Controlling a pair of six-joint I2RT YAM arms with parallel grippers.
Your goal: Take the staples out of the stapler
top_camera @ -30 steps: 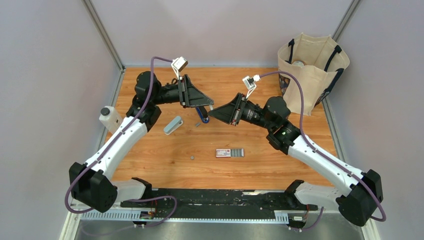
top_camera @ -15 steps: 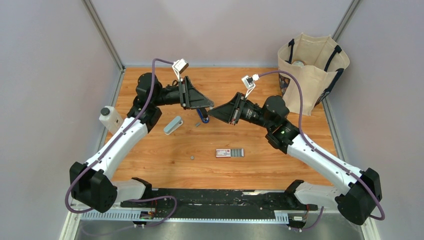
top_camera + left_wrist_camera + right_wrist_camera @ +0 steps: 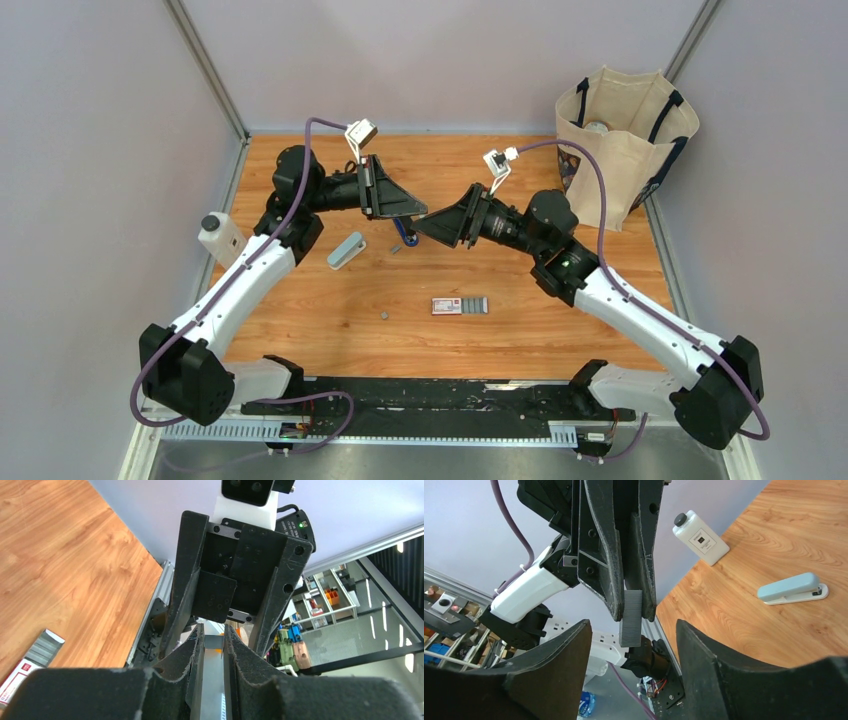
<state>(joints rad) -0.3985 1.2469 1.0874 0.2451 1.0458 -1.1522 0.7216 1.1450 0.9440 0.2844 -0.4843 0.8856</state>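
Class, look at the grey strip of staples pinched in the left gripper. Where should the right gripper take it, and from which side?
Best take the strip of staples by its bare end, which sticks out past the left gripper. The open right gripper faces that end, so come in endwise, one finger on each long edge.

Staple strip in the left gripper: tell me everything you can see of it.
The staple strip is a short grey bar, metal by its look, with fine ribs across its face. It is clamped between the fingers of the left gripper. One end sticks out past the fingertips, and the strip is held in the air off the table. Nothing else touches it.
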